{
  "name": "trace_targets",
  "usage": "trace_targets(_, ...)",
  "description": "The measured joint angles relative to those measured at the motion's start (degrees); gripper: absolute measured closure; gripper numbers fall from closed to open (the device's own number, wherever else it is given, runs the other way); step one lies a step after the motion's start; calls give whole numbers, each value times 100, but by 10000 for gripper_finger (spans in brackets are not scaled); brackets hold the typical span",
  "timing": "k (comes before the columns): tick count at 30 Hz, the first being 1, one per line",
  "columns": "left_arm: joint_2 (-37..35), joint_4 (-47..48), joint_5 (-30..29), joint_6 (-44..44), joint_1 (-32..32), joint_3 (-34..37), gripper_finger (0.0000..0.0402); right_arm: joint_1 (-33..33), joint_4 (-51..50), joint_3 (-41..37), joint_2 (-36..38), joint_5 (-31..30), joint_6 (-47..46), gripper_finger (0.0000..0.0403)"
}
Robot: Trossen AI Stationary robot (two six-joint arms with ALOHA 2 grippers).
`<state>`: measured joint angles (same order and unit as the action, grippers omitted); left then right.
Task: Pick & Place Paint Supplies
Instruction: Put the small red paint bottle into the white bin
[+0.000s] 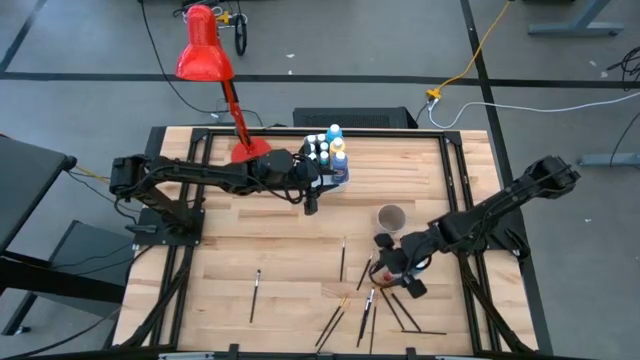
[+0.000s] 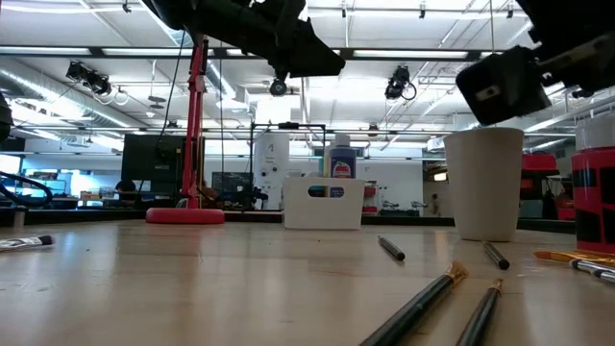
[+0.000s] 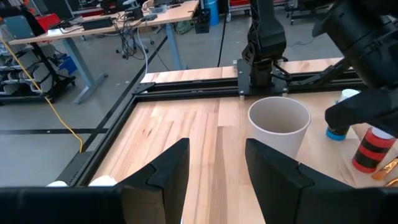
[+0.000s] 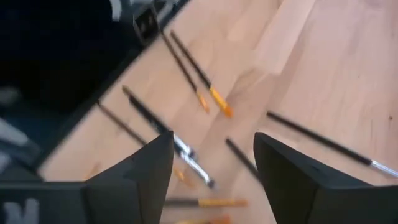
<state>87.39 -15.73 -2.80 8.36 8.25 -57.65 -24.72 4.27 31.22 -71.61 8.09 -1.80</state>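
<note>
We judge the task about half done: several bottles (image 1: pixel 335 150) stand in the tub (image 1: pixel 322 160) at the table's far edge, where our left gripper (image 1: pixel 311 203) hangs open and empty, while many brushes (image 1: pixel 342 258) lie near the front edge under the open, empty right gripper (image 1: pixel 384 262).

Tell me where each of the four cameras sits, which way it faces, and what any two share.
High: overhead, straight down on the table; both arms show.
Low: at tabletop height, level toward the white tub; arms overhead.
Left wrist: on the left arm, past the open left gripper toward the paper cup; the right arm beyond.
Right wrist: on the right arm, down past the open right gripper onto scattered paintbrushes.
Shared: the cup also shows in high and low.
</note>
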Motion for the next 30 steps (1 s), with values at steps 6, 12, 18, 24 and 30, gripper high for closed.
trace_targets(6, 0, 3, 1, -47, 0, 0, 235, -54, -646, 0, -13, -129, 148, 175)
trace_targets(12, 0, 3, 1, -49, 0, 0, 235, -52, -926, 0, -33, -126, 76, 185)
trace_targets(18, 0, 4, 1, -57, 0, 0, 235, -52, -1066, -25, -33, -195, 233, 215)
trace_targets(24, 0, 4, 1, -61, 0, 0, 235, -52, 146, -556, -29, -60, 273, 288)
trace_targets(30, 0, 4, 1, -61, 0, 0, 235, -52, 1492, -1049, -41, -267, 83, 308)
